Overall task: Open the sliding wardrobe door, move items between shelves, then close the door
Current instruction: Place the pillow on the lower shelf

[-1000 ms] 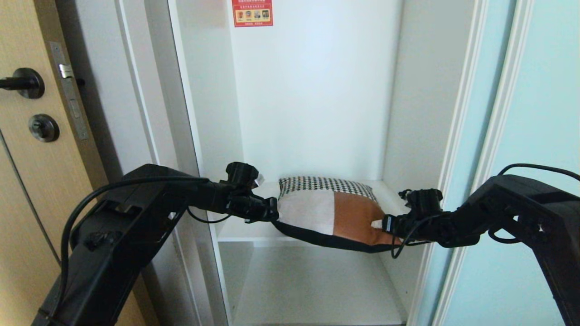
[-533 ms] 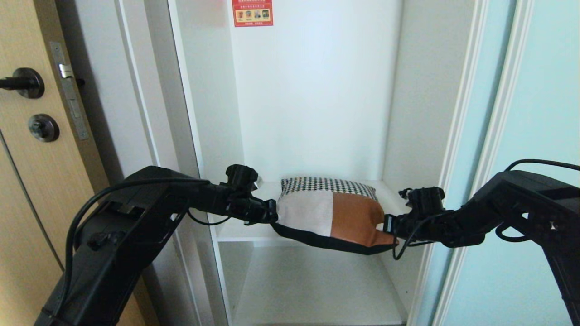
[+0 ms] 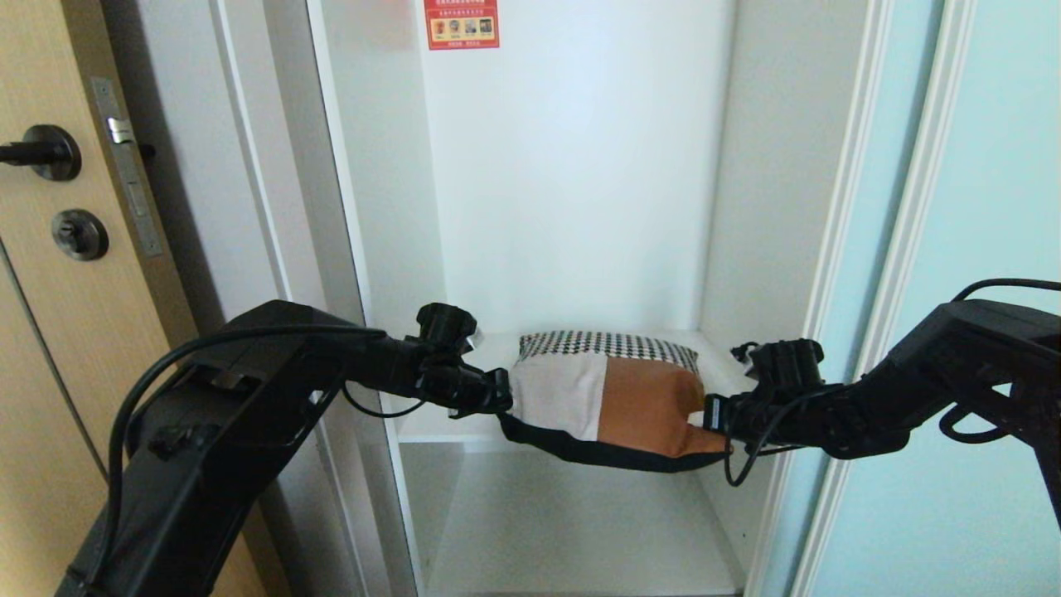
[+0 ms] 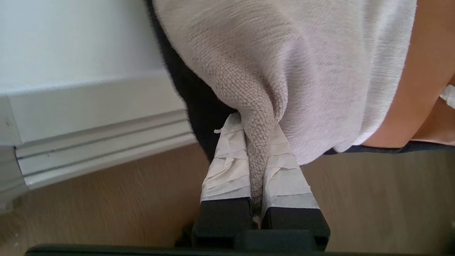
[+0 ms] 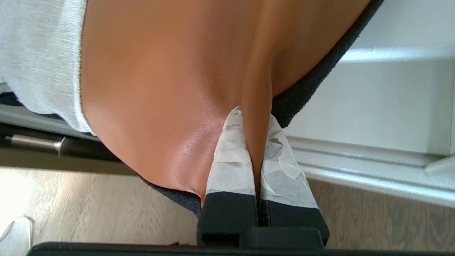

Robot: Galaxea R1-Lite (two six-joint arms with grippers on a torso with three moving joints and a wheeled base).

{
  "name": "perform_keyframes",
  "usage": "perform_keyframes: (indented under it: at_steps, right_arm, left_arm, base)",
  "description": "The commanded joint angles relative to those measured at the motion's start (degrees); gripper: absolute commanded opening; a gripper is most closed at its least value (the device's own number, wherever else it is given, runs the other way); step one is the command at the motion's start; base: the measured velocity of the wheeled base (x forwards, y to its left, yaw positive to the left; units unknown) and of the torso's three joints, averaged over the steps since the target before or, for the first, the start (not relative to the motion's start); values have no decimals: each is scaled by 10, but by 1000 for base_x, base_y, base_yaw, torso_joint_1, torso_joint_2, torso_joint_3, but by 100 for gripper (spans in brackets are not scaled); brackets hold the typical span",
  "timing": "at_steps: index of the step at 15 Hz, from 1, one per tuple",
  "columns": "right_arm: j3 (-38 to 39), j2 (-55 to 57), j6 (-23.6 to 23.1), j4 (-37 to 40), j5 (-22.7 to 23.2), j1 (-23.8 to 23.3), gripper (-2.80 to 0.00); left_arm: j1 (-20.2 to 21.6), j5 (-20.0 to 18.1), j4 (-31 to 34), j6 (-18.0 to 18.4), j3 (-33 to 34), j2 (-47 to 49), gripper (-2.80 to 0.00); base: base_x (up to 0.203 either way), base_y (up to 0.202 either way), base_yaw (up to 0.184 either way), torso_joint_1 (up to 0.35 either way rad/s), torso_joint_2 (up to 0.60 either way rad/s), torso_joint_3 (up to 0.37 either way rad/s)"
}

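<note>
The items are one soft cushion-like bundle with a white patch, a tan-brown patch, a black-and-white checked top and a black underside. It hangs between my two grippers at the front edge of the white shelf. My left gripper is shut on the white fabric corner. The right gripper is shut on a fold of the tan-brown piece. Another shelf lies below. The sliding wardrobe door stands slid aside on the right.
A light wooden door with a black lever handle stands at the left. The white wardrobe side walls flank the narrow compartment. A red sticker is on the back wall. Wooden floor shows below in both wrist views.
The right gripper has shut on the tan-brown corner. The bundle has come a little forward and up off the shelf's front edge, and the right arm has risen slightly.
</note>
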Motion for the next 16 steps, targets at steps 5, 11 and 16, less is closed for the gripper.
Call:
perform_keyframes:
  at_steps: [5,11,16]
  right_arm:
    - [64,-93,6,-4,4,7,-280]
    - [158,-163,4,-20,18,18,-280]
    - [237,-225,6,-71,20,40,-280]
  left_arm:
    - [-18,-4,-13,-21,88,-93,-280]
    - [-35,-3,-110,-38,257,-188,-280]
    - [-52,-2,-144,-47,326,-252,-280]
  base:
    - [0,0,0,0,0,0]
    - [0,0,0,0,0,0]
    - [0,0,0,0,0,0]
